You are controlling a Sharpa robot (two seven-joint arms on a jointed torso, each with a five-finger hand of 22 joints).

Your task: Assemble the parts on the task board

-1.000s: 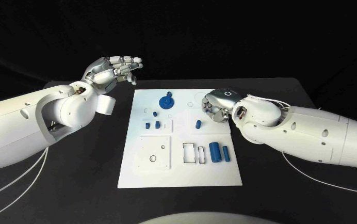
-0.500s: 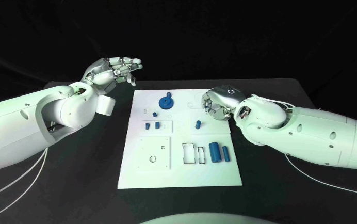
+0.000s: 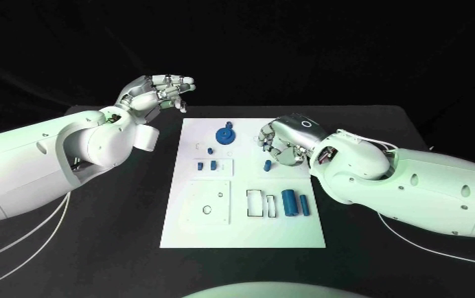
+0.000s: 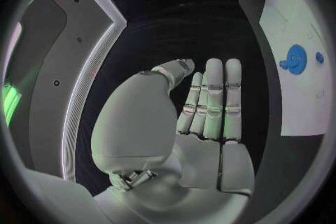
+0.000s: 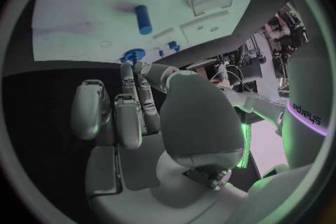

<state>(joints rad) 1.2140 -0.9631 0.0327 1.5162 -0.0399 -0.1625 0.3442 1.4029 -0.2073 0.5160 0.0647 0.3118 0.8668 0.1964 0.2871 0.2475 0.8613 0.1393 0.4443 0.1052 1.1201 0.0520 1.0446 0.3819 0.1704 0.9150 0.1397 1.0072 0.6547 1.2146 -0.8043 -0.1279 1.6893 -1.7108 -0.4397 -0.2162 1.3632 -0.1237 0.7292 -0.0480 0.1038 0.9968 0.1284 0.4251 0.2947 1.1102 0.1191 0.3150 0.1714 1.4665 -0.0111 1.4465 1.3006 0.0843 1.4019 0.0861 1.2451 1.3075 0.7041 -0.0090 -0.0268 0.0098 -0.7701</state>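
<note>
Since a second ago the right hand has crept inward over the board's right edge, fingers curled, grasping a small blue part, just above the small peg. Left hand hovers released beyond the board's far left corner. Brushing past could tip the peg or roll it away.

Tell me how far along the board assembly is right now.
Early, it seems. Only the right hand holds a part: the left hand is raised beside the task board, and the right hand hovers near a small blue peg. The blue gear and blue cylinders sit on the board.
</note>
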